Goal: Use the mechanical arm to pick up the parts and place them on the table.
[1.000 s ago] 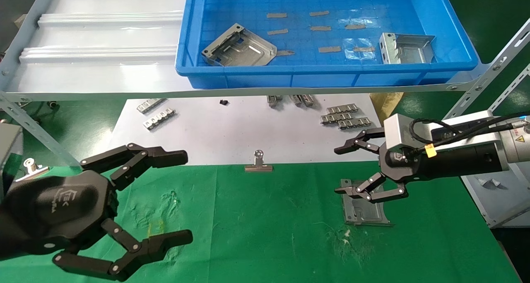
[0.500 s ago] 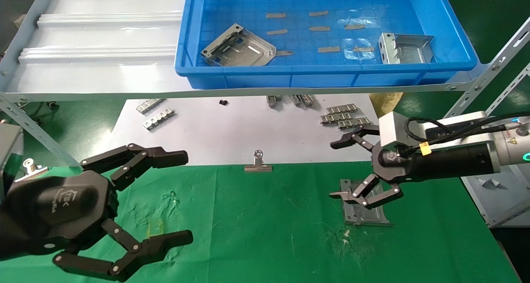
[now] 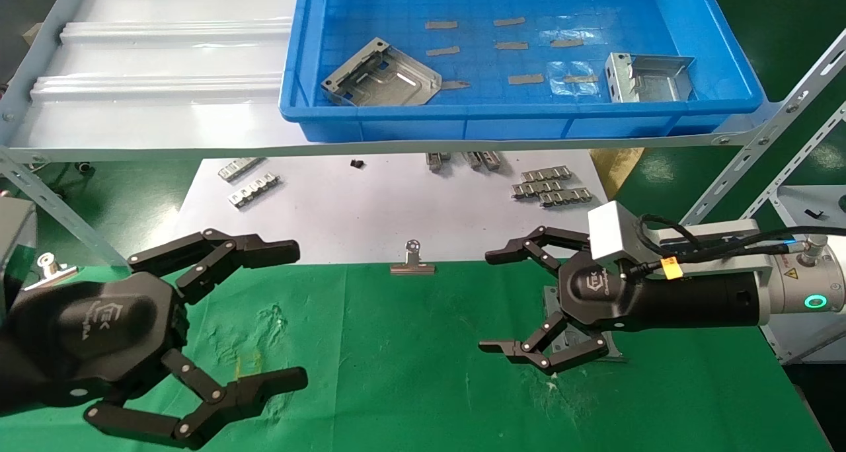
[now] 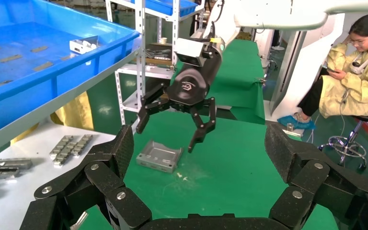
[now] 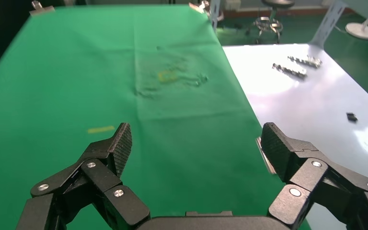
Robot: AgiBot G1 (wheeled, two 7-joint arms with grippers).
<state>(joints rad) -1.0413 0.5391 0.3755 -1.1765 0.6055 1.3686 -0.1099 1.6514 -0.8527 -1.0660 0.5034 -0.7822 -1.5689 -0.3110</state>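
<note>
1. Hovering over the right half of the table [image 3: 410, 346]: right gripper [image 3: 494, 301], fingers spread wide, holding nothing.
2. One part [image 4: 159, 155] lies flat on the green cloth near the right edge, just behind the right gripper, not touched.
3. Two more parts [image 3: 381, 76] [image 3: 650, 76] sit in the blue tray [image 3: 529, 127] on the rack at the far edge.
4. Left gripper [image 3: 287, 312] parked near the front-left corner, spread open, empty.

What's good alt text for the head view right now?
The right gripper hangs open and empty above the green table, just clear of a silvery part lying flat there. Two more parts sit in the blue tray on the shelf behind. The left gripper is open near the table's left side.
</note>
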